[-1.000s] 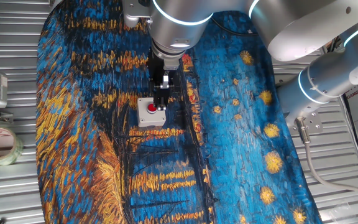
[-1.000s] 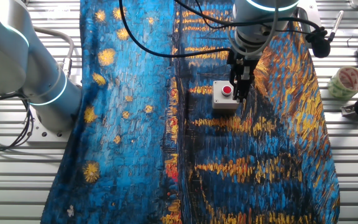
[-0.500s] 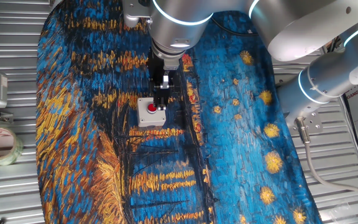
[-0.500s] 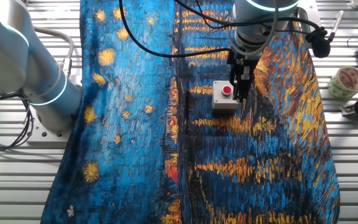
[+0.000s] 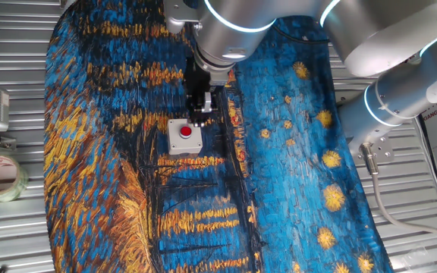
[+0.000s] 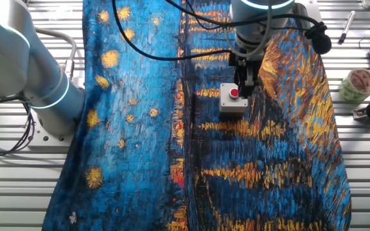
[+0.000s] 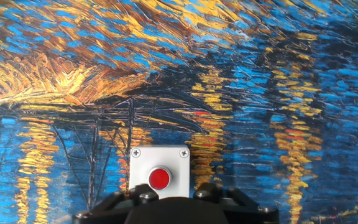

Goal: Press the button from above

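1. Gripper (image 5: 200,120) hangs just above the far edge of the grey box (image 5: 185,137) in one fixed view, with its dark fingers pointing down; whether the fingertips are apart or together cannot be told from any view.

2. From the other fixed view, the gripper (image 6: 243,92) appears beside and slightly above the button (image 6: 234,94), not plainly on it.

3. Seen in the hand view, the button (image 7: 160,178) sits low in the frame, centred on its box (image 7: 160,171), with the gripper's black body (image 7: 179,208) filling the bottom edge below it.

4. This box rests on a painted cloth (image 5: 294,174) in blues and oranges that covers the table.

5. Judging from these views, the press is not yet made: the red cap shows fully uncovered.

6. To do the step well, the arm probably needs to centre the fingertips over the red cap first, then come straight down.

7. A vertical descent matters, since an angled push could slide the light box across the cloth.

8. Contact should land on the cap itself, not the grey rim or the corner screws.

9. A short, firm push should suffice.
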Available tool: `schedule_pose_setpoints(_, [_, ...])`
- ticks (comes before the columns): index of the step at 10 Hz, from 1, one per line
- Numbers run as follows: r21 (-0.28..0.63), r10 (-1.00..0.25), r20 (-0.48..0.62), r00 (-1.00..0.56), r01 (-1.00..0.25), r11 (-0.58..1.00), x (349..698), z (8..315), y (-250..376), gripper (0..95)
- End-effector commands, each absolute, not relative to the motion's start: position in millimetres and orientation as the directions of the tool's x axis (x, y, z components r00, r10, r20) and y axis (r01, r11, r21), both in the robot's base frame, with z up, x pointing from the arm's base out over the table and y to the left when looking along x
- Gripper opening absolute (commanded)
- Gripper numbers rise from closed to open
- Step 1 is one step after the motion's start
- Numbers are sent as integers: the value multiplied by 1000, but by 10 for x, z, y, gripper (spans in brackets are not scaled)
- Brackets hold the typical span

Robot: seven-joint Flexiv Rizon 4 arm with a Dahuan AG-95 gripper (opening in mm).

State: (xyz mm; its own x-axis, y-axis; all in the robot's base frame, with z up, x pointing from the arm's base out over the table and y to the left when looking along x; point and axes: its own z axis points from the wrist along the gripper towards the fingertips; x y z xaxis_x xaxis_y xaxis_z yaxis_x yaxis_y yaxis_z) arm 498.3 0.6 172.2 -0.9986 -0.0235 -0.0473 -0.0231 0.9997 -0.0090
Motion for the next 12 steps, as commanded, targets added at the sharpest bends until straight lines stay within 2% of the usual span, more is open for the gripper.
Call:
schedule_pose_setpoints(1, [-7, -20, -47, -999, -20, 1000, 4992, 1723, 10, 0])
schedule_pose_setpoints(12, [-7, 38, -55, -998, 39, 999, 4889, 1714, 27, 0])
